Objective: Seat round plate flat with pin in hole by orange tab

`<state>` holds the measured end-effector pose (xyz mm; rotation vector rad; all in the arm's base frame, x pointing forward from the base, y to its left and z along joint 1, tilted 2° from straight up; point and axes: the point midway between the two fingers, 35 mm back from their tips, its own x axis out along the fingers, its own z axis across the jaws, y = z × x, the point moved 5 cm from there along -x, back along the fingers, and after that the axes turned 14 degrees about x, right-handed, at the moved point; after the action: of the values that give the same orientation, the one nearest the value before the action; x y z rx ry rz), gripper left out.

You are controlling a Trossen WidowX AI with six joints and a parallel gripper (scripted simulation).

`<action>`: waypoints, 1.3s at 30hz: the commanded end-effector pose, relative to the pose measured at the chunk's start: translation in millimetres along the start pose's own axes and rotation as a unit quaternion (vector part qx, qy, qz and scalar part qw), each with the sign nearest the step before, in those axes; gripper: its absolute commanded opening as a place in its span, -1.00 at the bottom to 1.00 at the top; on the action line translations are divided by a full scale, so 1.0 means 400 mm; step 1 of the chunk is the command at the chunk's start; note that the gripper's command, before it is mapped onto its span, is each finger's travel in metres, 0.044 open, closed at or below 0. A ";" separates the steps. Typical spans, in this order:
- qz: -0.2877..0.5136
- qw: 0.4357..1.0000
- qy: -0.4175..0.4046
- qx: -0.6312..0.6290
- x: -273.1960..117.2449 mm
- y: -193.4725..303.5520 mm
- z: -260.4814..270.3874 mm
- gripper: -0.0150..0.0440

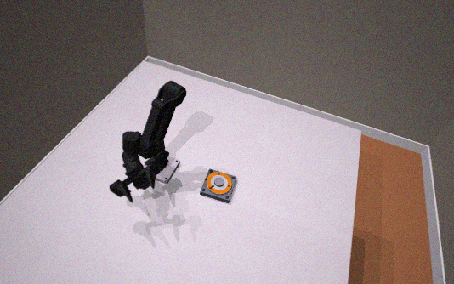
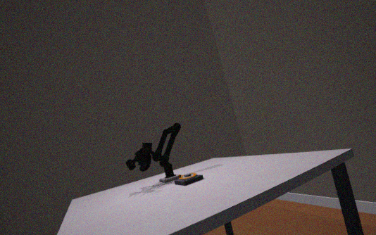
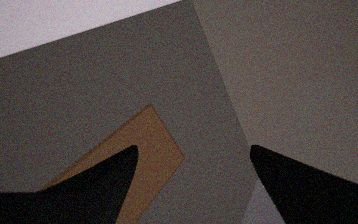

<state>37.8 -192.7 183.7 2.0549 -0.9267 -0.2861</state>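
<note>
Gripper [image 1: 139, 188]: fingers spread wide, nothing between them; raised above the table, well apart from the plate.
Fingers: two dark tips in the wrist view, only wall and floor between them.
Plate [image 1: 218, 183]: orange ring around a grey post [image 1: 218, 181], on the square dark base [image 1: 218, 186].
Base: on the white table [image 1: 273, 170], near the arm's mount [image 1: 167, 171].
Pin and hole: too small to tell.
</note>
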 end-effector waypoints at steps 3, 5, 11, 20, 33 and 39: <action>-0.020 0.996 -0.004 0.089 0.036 -0.001 0.006 0.60; -0.049 0.978 -0.017 0.204 0.085 -0.011 0.010 0.42; -0.120 0.893 -0.080 0.425 0.190 -0.061 -0.003 -0.11; -0.202 0.680 -0.270 0.652 0.305 -0.209 -0.090 -0.49; -0.139 0.417 -0.600 0.669 0.285 -0.426 -0.305 -0.49; -0.032 0.376 -0.708 0.596 0.199 -0.481 -0.414 -0.49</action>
<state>267.5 -116.6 140.2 3.2086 -2.2548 -2.1398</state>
